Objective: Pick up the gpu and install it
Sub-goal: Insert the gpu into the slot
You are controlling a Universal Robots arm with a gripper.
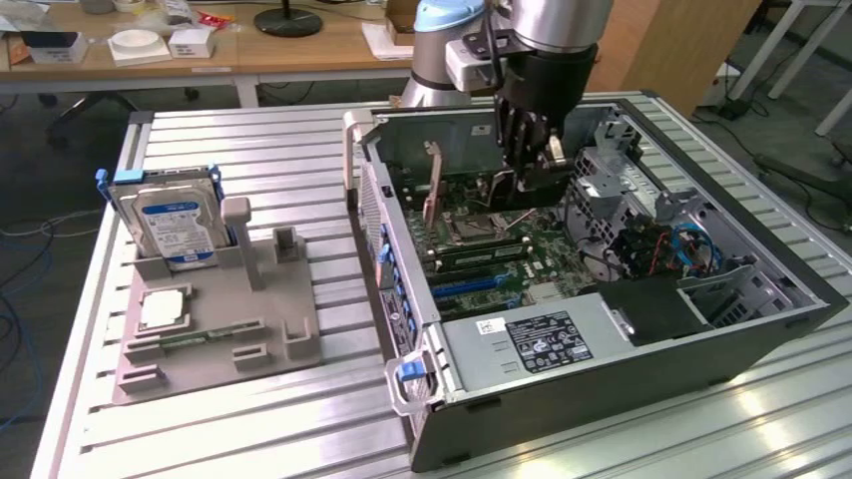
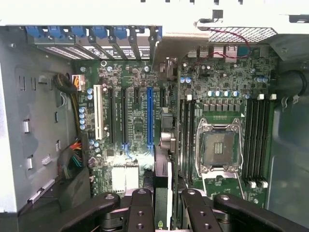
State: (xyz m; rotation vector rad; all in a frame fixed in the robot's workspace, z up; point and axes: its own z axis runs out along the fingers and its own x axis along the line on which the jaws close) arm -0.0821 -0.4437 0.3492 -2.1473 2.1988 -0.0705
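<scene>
End effector [image 1: 533, 175] partly closed, clamped on gpu [image 2: 162, 212] held edge-on over motherboard [image 2: 137, 121], long axis parallel to blue slot [image 2: 149, 116], just beside it on CPU socket [image 2: 219, 145] side.

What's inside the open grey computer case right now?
A green motherboard with an empty metal processor socket and long blue slot. The black gripper holds the green gpu card edge-on above it, hiding the board directly beneath.
</scene>
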